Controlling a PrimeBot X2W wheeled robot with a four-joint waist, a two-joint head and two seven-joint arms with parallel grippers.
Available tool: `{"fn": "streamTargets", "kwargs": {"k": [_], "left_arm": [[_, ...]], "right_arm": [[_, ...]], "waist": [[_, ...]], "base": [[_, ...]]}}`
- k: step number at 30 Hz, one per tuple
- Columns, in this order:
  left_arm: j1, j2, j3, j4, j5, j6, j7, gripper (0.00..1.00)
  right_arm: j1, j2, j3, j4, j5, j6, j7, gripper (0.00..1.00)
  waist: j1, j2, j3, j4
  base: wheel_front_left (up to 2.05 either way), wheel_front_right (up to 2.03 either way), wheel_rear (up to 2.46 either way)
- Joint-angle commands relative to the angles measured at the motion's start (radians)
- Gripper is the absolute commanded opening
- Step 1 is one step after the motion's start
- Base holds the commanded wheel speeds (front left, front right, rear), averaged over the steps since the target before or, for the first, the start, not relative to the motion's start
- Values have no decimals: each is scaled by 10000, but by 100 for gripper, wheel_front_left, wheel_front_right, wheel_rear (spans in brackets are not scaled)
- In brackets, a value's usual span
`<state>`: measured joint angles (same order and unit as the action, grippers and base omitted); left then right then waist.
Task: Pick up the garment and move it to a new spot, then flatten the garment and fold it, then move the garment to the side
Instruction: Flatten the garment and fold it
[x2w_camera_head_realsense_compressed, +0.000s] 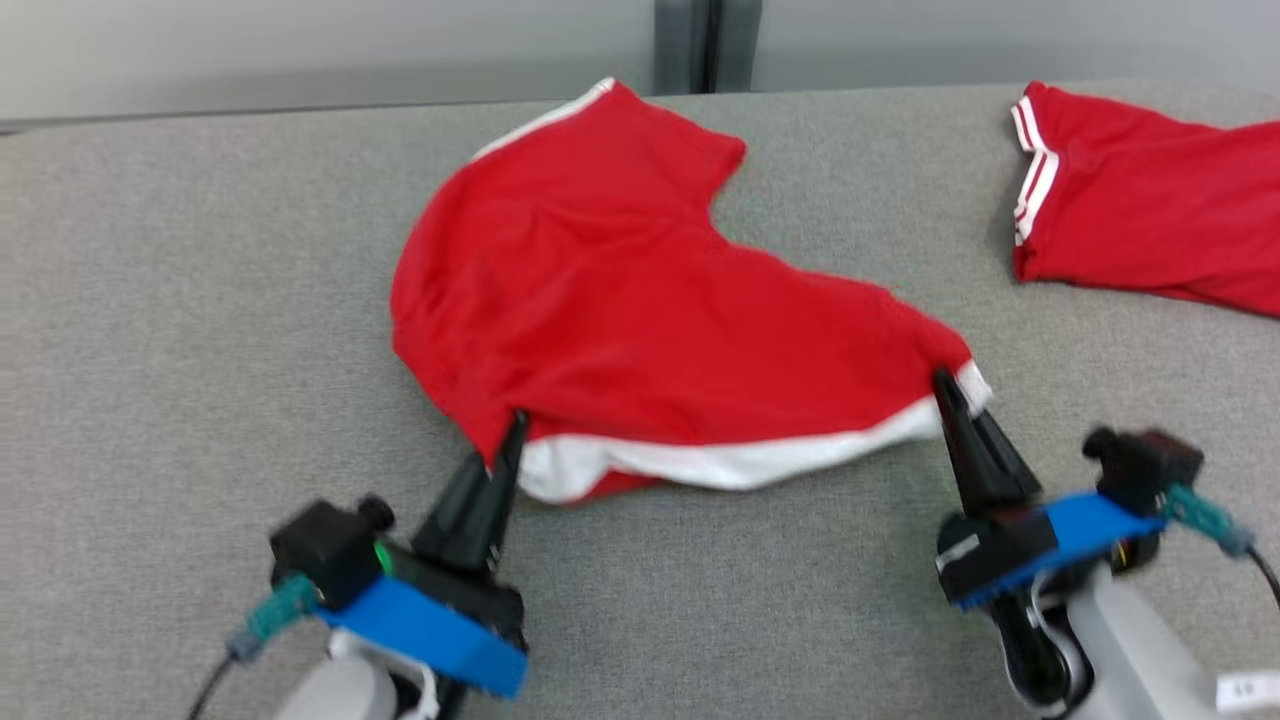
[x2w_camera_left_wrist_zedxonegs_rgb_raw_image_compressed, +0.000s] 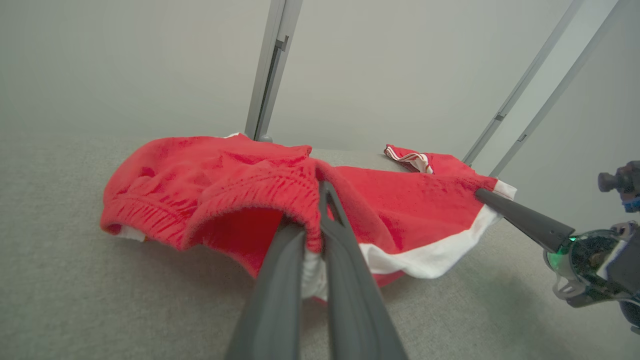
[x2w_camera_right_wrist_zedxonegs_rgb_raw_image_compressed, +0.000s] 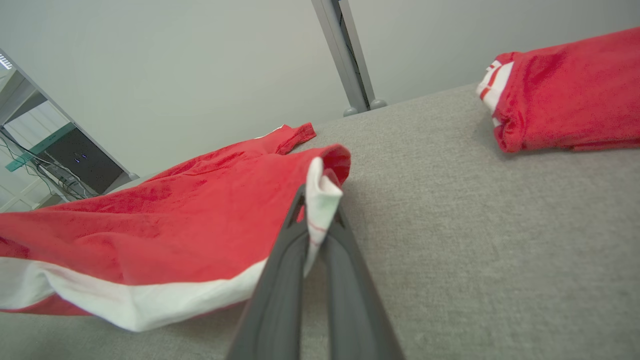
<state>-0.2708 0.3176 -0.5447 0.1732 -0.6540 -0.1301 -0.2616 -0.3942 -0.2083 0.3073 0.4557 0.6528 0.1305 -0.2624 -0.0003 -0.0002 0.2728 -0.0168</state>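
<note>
— What is the work resting on?

— A grey fabric-covered tabletop (x2w_camera_head_realsense_compressed: 200, 300) is stretching across the whole head view. A pale wall (x2w_camera_head_realsense_compressed: 300, 50) is running behind it, and a grey metal post (x2w_camera_head_realsense_compressed: 705, 45) is standing at its far edge.

— Where is the garment lying?

— The red shorts (x2w_camera_head_realsense_compressed: 620, 300) are lying spread out at the middle of the tabletop, with their white band facing the robot. The left gripper (x2w_camera_head_realsense_compressed: 515, 425) is pinching the near left corner, jaws closed on the gathered red waistband. The right gripper (x2w_camera_head_realsense_compressed: 943, 382) is pinching the near right corner, jaws clamped on the white hem. The near edge is draping between the two grippers.

— And further right?

— A second red garment (x2w_camera_head_realsense_compressed: 1150, 210) with white stripes is lying folded, well apart from the shorts.
</note>
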Motion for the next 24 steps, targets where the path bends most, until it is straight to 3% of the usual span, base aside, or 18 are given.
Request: {"fn": "streamTargets", "kwargs": {"k": [1,7,14,24], "left_arm": [[553,-127,-59,-158,78,-10,-41,0],[2063,-482,-169,-452,197,-10,-43,0],[2763,-550,-130,-558,409,-10,-43,0],[2472,-886,-485,-380,368,-10,-43,0]], "right_arm": [[740,-15,-266,-295,-36,5,-29,0],[2908,189,-812,-1202,-141,5,-30,0],[4280,191,-1773,-2018,-316,5,6,0],[3525,462,-2392,-2131,-564,5,436,0]], "waist": [[3,2,-158,49],[3,2,-571,186],[3,2,-877,458],[3,2,-1110,660]], "base": [[0,0,0],[0,0,0],[0,0,0],[0,0,0]]}}
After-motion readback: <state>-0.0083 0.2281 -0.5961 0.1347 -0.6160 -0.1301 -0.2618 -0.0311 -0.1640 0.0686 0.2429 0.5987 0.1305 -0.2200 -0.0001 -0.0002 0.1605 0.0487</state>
